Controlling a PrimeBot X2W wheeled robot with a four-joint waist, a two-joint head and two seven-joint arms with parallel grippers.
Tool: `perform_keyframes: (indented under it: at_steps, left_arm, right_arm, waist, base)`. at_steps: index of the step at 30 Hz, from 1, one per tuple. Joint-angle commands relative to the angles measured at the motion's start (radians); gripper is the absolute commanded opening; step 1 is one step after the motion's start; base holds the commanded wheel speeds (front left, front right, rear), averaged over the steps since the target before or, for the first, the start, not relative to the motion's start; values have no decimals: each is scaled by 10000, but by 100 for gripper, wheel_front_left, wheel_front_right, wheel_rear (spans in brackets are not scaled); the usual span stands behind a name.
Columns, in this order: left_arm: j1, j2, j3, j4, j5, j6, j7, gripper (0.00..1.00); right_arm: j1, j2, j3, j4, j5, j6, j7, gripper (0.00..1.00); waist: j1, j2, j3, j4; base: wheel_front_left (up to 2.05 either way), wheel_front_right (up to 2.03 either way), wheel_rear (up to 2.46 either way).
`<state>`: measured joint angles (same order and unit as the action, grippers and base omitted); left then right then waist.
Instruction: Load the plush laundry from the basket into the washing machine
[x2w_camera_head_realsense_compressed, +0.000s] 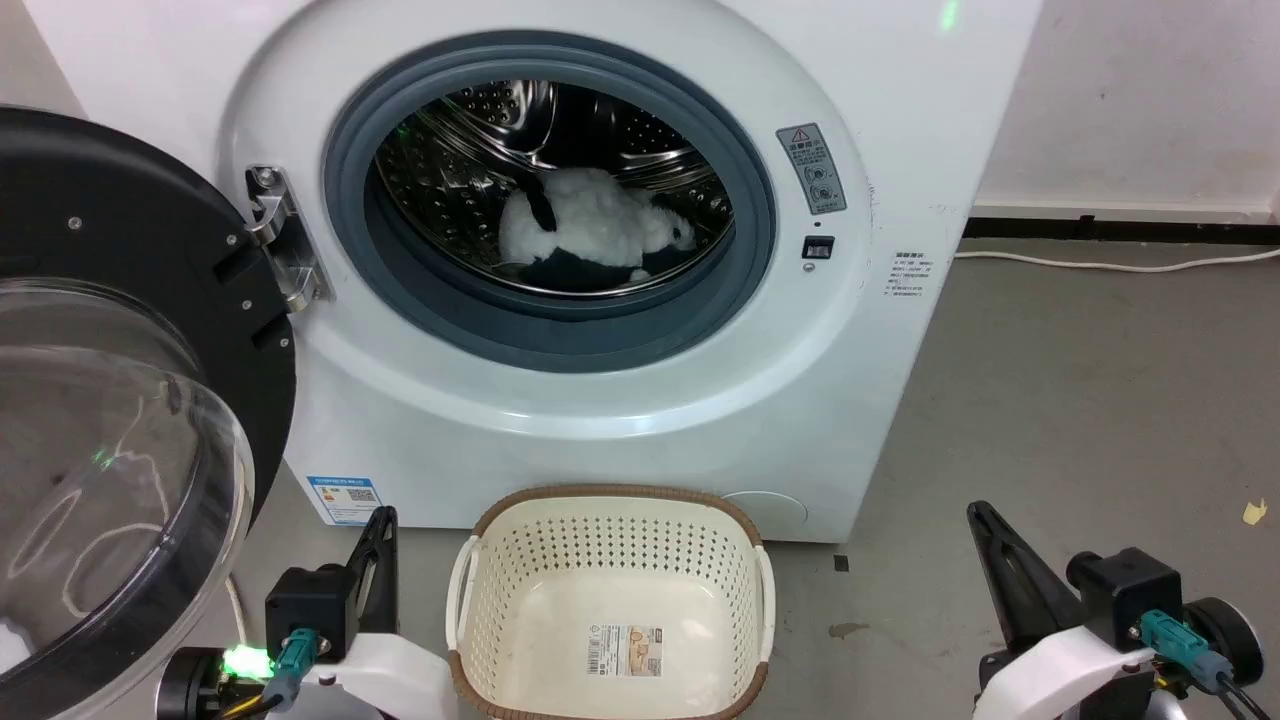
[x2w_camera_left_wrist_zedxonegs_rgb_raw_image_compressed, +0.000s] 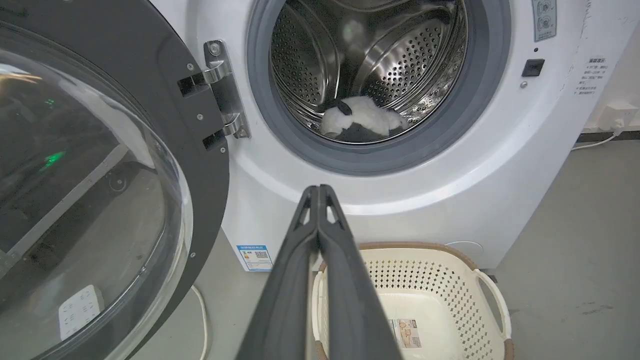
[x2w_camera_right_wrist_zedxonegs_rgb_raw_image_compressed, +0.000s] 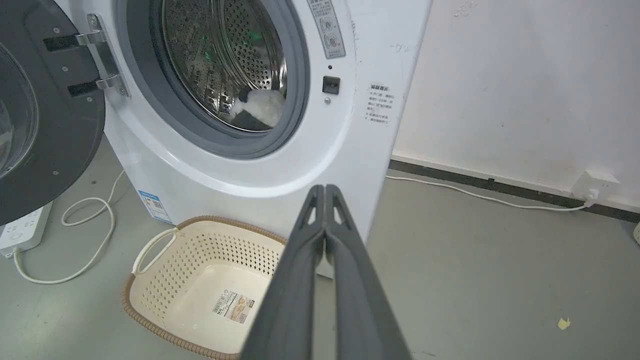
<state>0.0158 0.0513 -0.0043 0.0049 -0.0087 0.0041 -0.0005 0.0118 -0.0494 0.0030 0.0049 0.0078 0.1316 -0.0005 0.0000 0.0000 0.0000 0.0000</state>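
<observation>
Left gripper (x2w_camera_head_realsense_compressed: 385, 520) and right gripper (x2w_camera_head_realsense_compressed: 978, 515), at the bottom corners, were clenched empty. The basket (x2w_camera_head_realsense_compressed: 612, 494), bottom centre, was found bare; the plush laundry (x2w_camera_head_realsense_compressed: 590, 235) was lodged inside the washing machine (x2w_camera_head_realsense_compressed: 600, 420) above. Loading was judged done; only retreat was needed.

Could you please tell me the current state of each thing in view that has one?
Washer door: swung wide open.
Plush: lying inside the drum.
Basket: upright, empty but for its label.
Left gripper: shut, holding nothing.
Right gripper: shut, holding nothing.
</observation>
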Motion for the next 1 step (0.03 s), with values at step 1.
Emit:
perform_keyframes:
  at_steps: [1]
  left_arm:
    - [-158, -11, 43, -49, 87, -41, 5, 0]
  right_arm:
    - [-118, -8, -30, -49, -78, -9, 5, 0]
  waist:
    - [0, 0, 0, 0]
  base:
    - [0, 0, 0]
